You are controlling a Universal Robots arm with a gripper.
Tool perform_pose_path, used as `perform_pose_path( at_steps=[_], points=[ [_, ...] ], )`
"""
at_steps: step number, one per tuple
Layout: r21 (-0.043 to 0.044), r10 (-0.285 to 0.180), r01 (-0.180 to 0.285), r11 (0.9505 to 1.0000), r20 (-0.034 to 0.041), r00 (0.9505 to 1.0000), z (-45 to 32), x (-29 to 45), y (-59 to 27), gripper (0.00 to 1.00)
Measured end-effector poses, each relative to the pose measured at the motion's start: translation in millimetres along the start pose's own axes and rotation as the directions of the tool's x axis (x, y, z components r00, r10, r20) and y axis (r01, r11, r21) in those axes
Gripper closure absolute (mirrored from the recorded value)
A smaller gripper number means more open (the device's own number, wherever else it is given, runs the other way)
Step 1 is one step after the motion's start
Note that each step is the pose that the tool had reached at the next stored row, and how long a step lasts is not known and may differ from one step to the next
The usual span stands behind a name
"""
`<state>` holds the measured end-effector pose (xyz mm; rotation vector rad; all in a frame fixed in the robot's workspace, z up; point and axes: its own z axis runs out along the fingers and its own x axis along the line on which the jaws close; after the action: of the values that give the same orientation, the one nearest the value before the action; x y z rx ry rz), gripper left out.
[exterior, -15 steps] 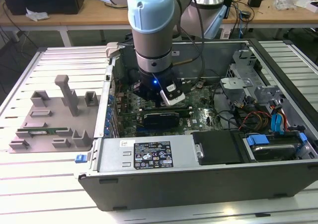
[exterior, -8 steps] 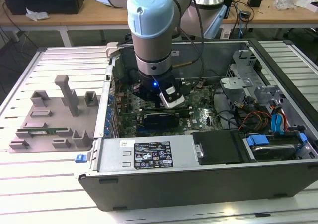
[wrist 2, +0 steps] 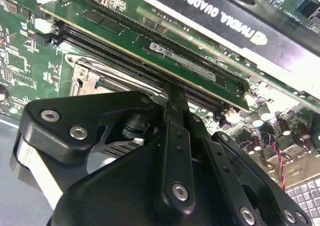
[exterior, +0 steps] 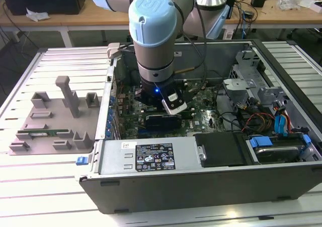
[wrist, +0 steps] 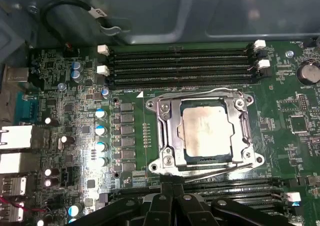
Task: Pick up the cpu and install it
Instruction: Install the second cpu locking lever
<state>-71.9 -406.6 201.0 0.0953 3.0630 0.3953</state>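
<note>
While we look down through the first wrist view, the cpu (wrist: 207, 132) sits in its socket frame (wrist: 165, 136) at the frame's center, and the gripper (wrist: 173, 193) at bottom center has its fingers pressed together, holding nothing, just beside the socket's edge.

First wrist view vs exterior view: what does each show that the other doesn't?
First wrist view alone: the cpu lying in its metal-framed socket, with empty memory slots beside it. Exterior view alone: the whole computer case, the grey parts tray at the exterior view's left, and the arm reaching down into the case. Both: the green motherboard.
</note>
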Motion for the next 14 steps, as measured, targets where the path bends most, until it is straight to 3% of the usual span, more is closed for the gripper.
perform_pose_path(
  at_steps=[2, 7, 14],
  points=[
    [-0.0261, 0.001, -0.002, 0.9997, -0.0014, 1.0000, 0.8, 2.6, -0.6, 0.89],
    [-0.0635, 0.004, -0.004, 0.9980, -0.0037, 1.0000, 3.4, 6.6, -0.4, 0.89],
    [-0.0676, 0.005, -0.005, 0.9977, -0.0035, 1.0000, 7.3, 7.2, 3.0, 0.89]
  ],
)
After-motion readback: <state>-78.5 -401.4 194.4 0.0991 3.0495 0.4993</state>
